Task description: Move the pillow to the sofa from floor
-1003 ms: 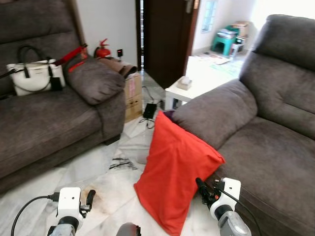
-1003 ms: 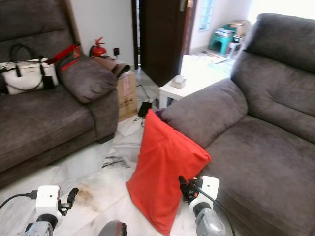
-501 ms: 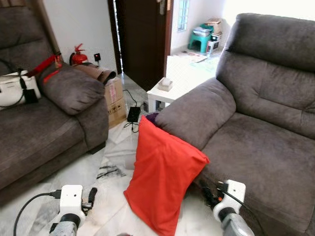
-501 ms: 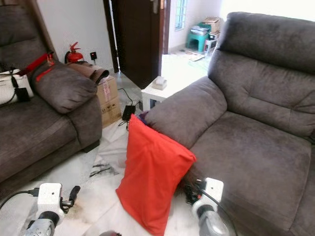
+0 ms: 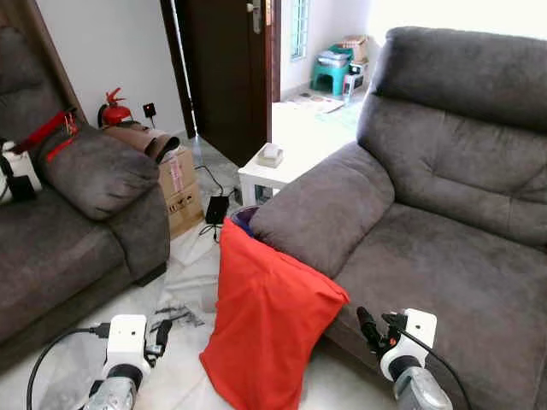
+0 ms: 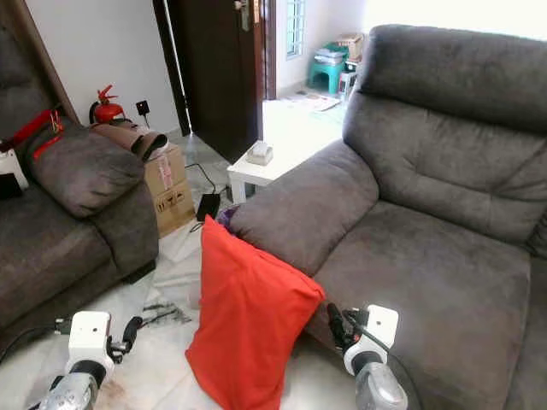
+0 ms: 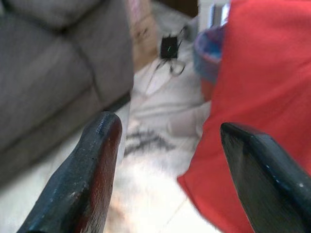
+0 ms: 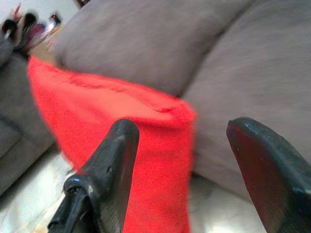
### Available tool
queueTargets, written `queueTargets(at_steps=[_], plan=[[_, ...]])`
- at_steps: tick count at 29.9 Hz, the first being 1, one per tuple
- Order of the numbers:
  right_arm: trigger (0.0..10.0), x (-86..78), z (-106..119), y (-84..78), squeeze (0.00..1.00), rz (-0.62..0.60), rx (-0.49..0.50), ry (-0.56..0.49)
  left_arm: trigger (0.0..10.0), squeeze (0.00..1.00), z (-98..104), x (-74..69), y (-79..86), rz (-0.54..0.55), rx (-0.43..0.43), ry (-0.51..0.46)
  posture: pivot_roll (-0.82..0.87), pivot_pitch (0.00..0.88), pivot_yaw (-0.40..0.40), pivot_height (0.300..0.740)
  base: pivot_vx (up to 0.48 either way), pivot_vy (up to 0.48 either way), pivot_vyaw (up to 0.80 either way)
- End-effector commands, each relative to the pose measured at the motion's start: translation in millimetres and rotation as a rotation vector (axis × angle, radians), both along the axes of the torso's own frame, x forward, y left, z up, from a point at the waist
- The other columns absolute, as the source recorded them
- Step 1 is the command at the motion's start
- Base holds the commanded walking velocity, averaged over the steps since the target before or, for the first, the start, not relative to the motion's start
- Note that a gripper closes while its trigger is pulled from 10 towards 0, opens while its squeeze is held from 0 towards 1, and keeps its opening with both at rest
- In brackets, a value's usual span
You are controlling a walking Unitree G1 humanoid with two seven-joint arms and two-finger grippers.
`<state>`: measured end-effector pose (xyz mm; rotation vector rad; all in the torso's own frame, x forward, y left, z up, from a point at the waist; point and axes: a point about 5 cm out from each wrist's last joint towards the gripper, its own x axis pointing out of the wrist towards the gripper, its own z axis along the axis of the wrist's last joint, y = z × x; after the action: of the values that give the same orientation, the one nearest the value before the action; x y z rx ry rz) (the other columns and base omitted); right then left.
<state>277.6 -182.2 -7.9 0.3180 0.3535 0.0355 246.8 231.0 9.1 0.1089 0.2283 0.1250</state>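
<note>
Both grippers hang low and empty, fingers spread apart, with nothing between them: the right gripper point(image 5: 369, 327) sits just beside the sofa point(image 5: 444, 248) seat front, the left gripper point(image 5: 161, 335) over the pale floor point(image 5: 184, 256); between the two stands the red pillow point(image 5: 265, 320), upright on the floor and leaning against the sofa's armrest point(image 5: 320, 205), nearer the right gripper than the left; by my reading the step in hand is the approach, the grasp not yet begun; the next move calls for bringing both grippers in to the pillow's two sides, closing on the soft cloth, then lifting it up onto the seat.
</note>
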Motion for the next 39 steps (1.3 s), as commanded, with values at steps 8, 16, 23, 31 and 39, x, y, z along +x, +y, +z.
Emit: queueTargets(at_steps=[8, 16, 23, 31, 39], plan=[[10.0, 2.8, 0, 5.2, 0.00, 0.002, 0.003, 0.016, 10.0, 0.00, -4, -5.1, 8.3, 0.014, 0.015, 0.033, 0.10, 0.000, 0.013, 0.631, 0.306, 0.000, 0.55], [10.0, 3.0, -1, 4.0, 0.00, -0.010, 0.004, 0.036, 10.0, 0.00, -12, -12.0, 6.2, 0.001, 0.021, 0.072, 0.11, 0.000, 0.009, 0.631, 0.304, 0.000, 0.00], [10.0, 4.1, 0, 1.6, 0.00, -0.022, -0.012, 0.050, 10.0, 0.00, -12, -14.1, 7.0, 0.007, 0.016, 0.068, 0.11, 0.000, 0.004, 0.631, 0.215, 0.000, -0.66], [10.0, 2.6, -1, 0.5, 0.16, 0.102, -0.112, 0.055, 10.0, 0.00, -19, -24.3, 7.7, 0.038, -0.001, 0.095, 0.12, 0.025, -0.009, 0.631, 0.000, 0.000, 0.00], [10.0, 2.2, 4, -17.4, 1.00, 0.339, -0.354, 0.063, 10.0, 0.00, -33, -41.0, 11.2, 0.096, -0.006, 0.152, 0.10, 0.071, -0.043, 0.631, 0.000, 0.000, 0.00]])
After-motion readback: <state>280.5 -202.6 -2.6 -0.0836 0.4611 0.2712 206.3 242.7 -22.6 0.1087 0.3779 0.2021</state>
